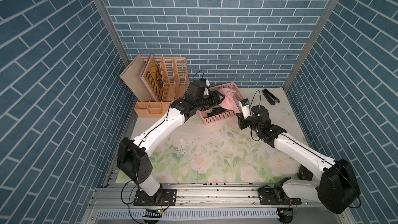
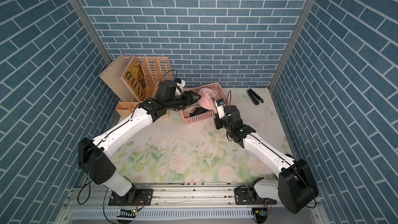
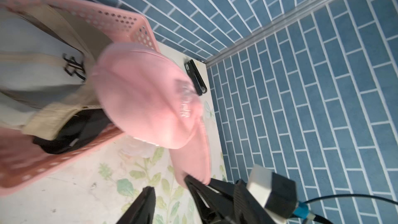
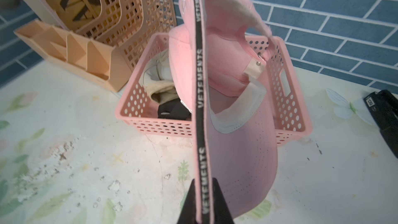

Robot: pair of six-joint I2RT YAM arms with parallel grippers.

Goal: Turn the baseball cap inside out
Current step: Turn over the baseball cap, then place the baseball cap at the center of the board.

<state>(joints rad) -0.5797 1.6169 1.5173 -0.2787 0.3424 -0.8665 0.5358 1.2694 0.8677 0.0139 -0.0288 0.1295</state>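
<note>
Right gripper (image 4: 203,203), nearest you, is clamping the brim edge of the pink baseball cap (image 4: 239,158), which is hanging over the pink basket (image 1: 217,117) at 12 o'clock on the table. Left gripper (image 3: 168,183) is standing open beside the cap, gripping nothing. Crown isn't turned yet, so you're likely needing left to be pushing it through next. Basket is holding beige cloth (image 4: 161,91) and black fabric (image 4: 172,109).

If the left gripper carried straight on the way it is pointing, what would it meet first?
Most likely the crown of the pink cap, which hangs right ahead of the open left gripper over the basket; the right gripper holds its brim. Depth is hard to judge.
</note>
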